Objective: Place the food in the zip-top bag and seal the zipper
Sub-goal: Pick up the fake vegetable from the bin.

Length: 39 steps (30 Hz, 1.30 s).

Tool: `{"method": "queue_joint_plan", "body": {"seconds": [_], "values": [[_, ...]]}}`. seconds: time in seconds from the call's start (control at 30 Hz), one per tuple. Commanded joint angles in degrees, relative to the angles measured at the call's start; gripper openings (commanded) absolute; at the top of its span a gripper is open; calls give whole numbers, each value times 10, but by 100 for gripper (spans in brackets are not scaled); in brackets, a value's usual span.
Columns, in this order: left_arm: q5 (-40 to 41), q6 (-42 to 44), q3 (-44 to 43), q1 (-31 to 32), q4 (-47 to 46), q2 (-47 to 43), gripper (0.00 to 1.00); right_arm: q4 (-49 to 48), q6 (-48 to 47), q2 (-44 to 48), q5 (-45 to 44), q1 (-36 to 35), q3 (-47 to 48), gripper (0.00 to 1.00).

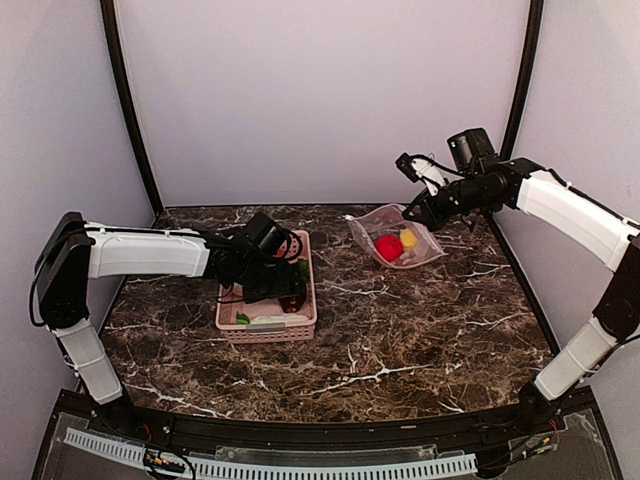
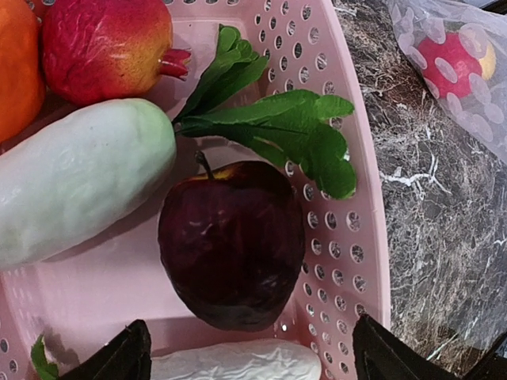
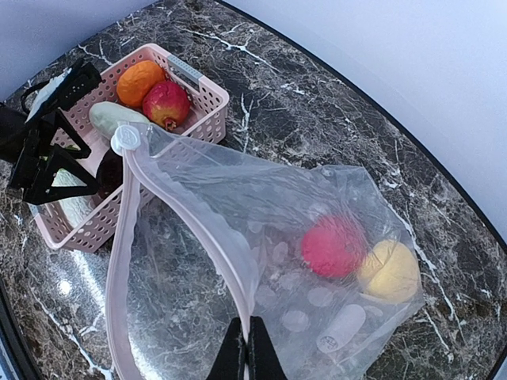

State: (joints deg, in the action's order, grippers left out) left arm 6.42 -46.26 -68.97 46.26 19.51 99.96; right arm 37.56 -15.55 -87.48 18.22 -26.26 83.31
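Two pieces of the food, a red one (image 3: 333, 245) and a yellow one (image 3: 388, 271), were seen inside the zip-top bag (image 3: 317, 198). The bag was held up right of the centre of the table (image 1: 420, 330), apart from the pink basket (image 3: 210, 99), by the right gripper (image 3: 247, 348), whose jaws were pinched together on its mouth edge. The zipper (image 3: 178, 202) was left unsealed. An orange piece (image 3: 139, 81), a pomegranate (image 3: 165, 103), a pale vegetable (image 2: 79, 178) and a dark purple apple (image 2: 230, 245) were yet to be moved, the left gripper (image 2: 253, 356) being poised over the apple, jaws spread and empty, so the task was judged under half done.
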Motion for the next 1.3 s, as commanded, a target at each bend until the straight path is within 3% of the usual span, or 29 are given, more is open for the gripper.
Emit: {"method": "queue_joint_plan", "body": {"seconds": [0.0,0.4,0.67,0.97,1.27], "values": [[3,19,-30,1,19,18,88,-7,-3,16,2,-4,-11,0],[-5,39,-67,-16,6,87,82,-9,-3,14,4,-3,-14,0],[22,52,-83,-21,34,95,65,-6,-3,13,4,-3,-12,0],[32,95,-94,-20,67,-21,53,-2,-7,18,5,-4,-7,0],[-42,173,-101,15,-106,-110,48,16,-9,5,16,-4,26,0]]}}
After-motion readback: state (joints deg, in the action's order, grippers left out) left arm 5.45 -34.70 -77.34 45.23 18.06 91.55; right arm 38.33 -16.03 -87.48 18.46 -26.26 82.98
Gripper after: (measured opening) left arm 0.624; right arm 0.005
